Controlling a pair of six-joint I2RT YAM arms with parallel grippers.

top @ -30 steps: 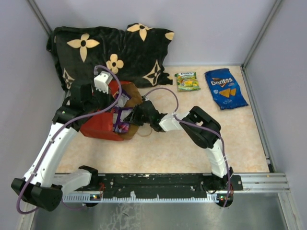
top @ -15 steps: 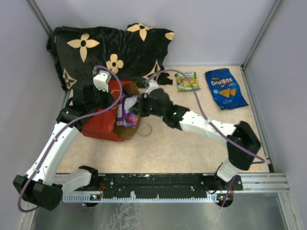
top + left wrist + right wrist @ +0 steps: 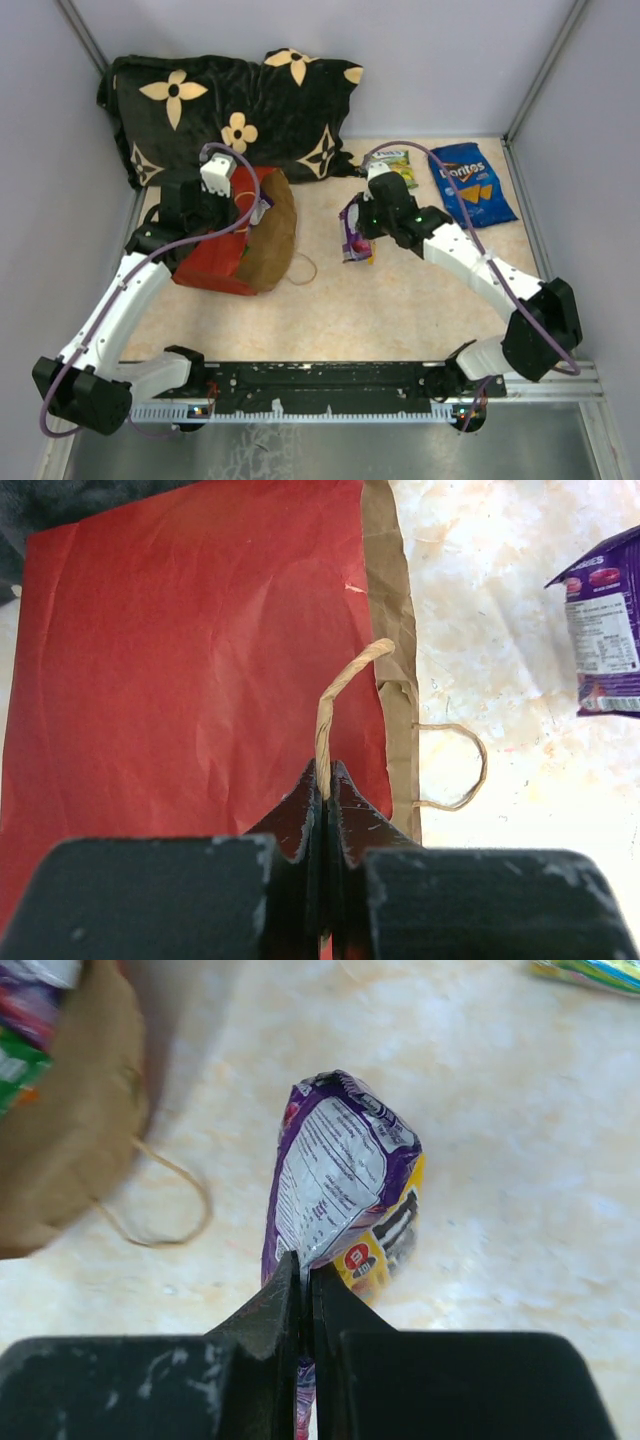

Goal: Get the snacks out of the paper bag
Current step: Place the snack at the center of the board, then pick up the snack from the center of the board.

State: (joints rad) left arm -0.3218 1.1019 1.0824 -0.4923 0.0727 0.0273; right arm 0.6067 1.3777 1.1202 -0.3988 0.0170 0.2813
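The red paper bag (image 3: 215, 250) lies on its side, its brown mouth (image 3: 273, 235) facing right. My left gripper (image 3: 240, 205) (image 3: 325, 772) is shut on the bag's upper cord handle (image 3: 335, 695) and holds it up. My right gripper (image 3: 358, 222) (image 3: 305, 1265) hangs over the table right of the bag, shut on a purple candy pouch (image 3: 353, 240) (image 3: 335, 1165). A yellow M&M's print shows at that pouch; whether it is the pouch's own or a packet that the jaws pinch too I cannot tell. More snacks (image 3: 25, 1020) show inside the bag's mouth. A green pouch (image 3: 395, 170) and the blue Doritos bag (image 3: 470, 185) lie at the back right.
The black flowered pillow (image 3: 230, 100) fills the back left, right behind the bag. The bag's lower cord handle (image 3: 303, 268) (image 3: 455, 765) lies looped on the table. Grey walls enclose the table on three sides.
My right gripper has come out of the bag's mouth with the purple pouch and carried it to the right. The bag's mouth has sagged. The left gripper has hardly moved.
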